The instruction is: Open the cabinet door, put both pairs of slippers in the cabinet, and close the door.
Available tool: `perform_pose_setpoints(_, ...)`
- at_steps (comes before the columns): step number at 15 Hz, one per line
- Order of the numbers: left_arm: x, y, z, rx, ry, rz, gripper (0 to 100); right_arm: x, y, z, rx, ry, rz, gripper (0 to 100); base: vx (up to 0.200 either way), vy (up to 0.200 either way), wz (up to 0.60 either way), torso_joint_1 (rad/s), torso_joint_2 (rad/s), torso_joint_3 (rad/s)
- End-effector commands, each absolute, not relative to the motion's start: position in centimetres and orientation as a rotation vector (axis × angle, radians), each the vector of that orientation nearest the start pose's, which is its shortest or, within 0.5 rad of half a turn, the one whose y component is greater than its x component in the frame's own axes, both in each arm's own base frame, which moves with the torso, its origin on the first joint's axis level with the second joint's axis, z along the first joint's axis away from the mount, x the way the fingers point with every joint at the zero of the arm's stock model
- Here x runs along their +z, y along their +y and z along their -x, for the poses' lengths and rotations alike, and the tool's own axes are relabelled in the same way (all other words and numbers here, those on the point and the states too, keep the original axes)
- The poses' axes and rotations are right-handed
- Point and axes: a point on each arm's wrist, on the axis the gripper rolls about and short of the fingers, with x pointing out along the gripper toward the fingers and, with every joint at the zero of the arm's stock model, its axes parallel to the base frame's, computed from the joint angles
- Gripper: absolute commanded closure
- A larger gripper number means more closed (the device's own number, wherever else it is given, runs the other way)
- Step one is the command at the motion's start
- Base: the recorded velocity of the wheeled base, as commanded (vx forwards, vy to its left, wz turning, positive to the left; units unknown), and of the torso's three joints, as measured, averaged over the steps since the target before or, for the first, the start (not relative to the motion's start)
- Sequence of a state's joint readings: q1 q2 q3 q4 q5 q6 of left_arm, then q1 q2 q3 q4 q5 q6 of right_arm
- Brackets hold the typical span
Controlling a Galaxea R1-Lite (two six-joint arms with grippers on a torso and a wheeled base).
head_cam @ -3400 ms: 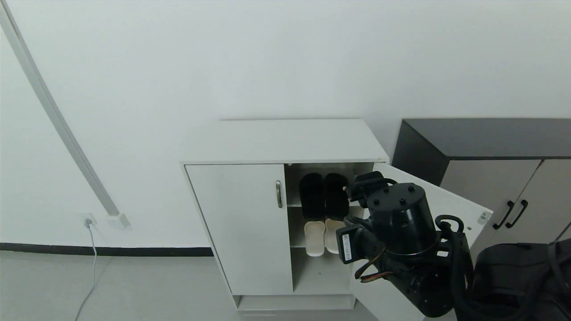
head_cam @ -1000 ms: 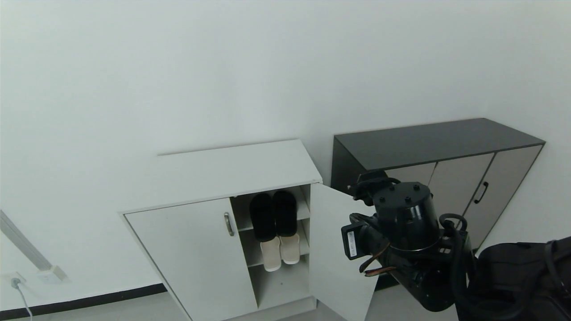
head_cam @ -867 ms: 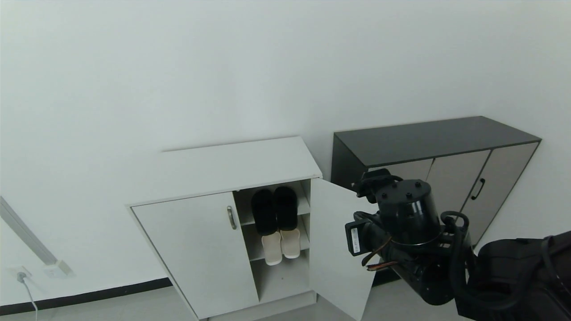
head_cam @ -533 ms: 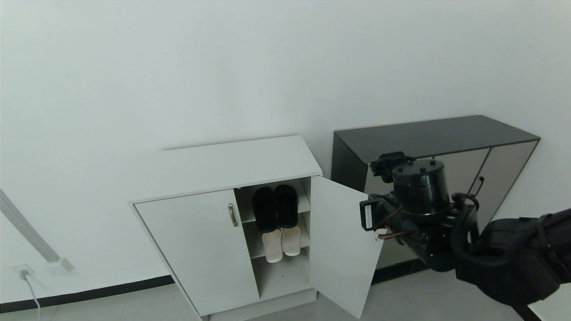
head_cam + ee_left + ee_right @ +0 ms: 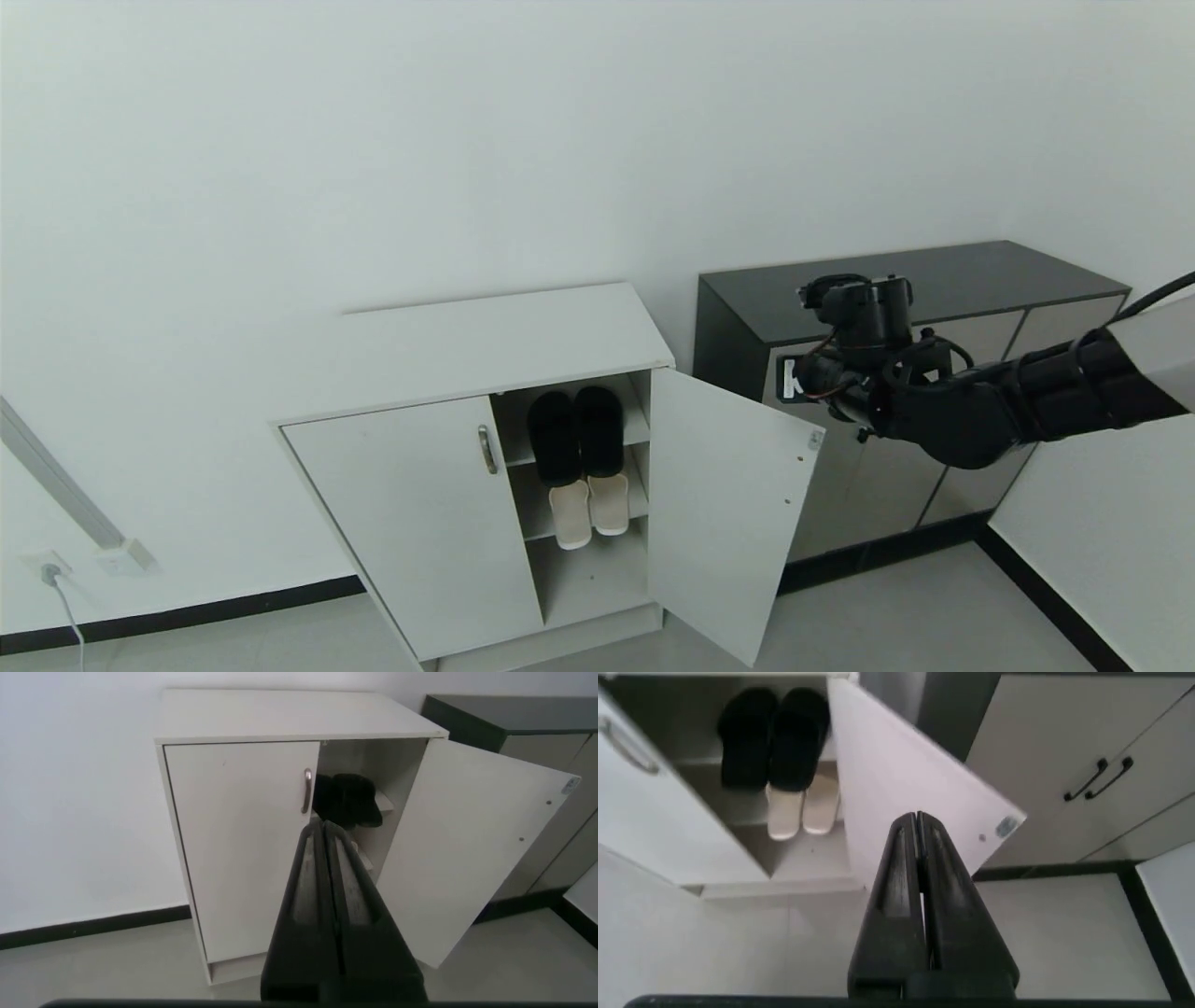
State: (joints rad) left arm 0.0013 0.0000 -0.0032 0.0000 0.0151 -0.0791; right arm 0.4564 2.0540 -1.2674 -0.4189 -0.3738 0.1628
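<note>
Landmark: white cabinet [image 5: 504, 345], standing on the floor [image 5: 887, 616] against the wall.

- Cabinet's right door [image 5: 728, 523]: open, swung out well past halfway, free edge pointing away from the cabinet front. Left door [image 5: 420, 523]: shut, with a metal handle [image 5: 484, 450] at its inner edge.
- Black slippers [image 5: 577, 434]: on the cabinet's upper shelf in the open right half, side by side and touching, ends hanging over the shelf's front edge.
- Pale slippers [image 5: 588, 509]: on the shelf directly below the black pair, also side by side, also overhanging the front edge. The compartment beneath them holds nothing I can make out.
- Right hand [image 5: 918, 821]: fingers pressed together, nothing between them. It is held in the air in front of the cabinet, over the open door and clear of it. In the head view the right arm [image 5: 980, 411] reaches in to the right of the cabinet, above the door's free edge.
- Left hand [image 5: 322, 826]: fingers together, holding nothing, in front of the cabinet and well apart from it.
- Dark cabinet [image 5: 896, 289]: just beside the white cabinet, on its right.
- Wall socket [image 5: 45, 567]: low on the wall, well to the cabinet's left, cable plugged in.
</note>
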Motion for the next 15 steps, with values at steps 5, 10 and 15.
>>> perform_pose_setpoints(5,7.6,0.0,2.3,0.017,-0.002,0.080,100,10.8,16.4,-41.7,0.017,0.414,-0.005,100,0.000,0.000,0.00,0.000,0.00,0.000)
perform_pose_setpoints(10,7.6,0.0,2.3,0.017,-0.004,0.080,100,9.4,16.2,-43.1,0.001,0.424,-0.005,100,0.000,0.000,0.00,0.000,0.00,0.000)
perform_pose_setpoints(15,7.6,0.0,2.3,0.017,-0.004,0.080,100,8.0,16.2,-43.7,-0.005,0.432,-0.008,100,0.000,0.000,0.00,0.000,0.00,0.000)
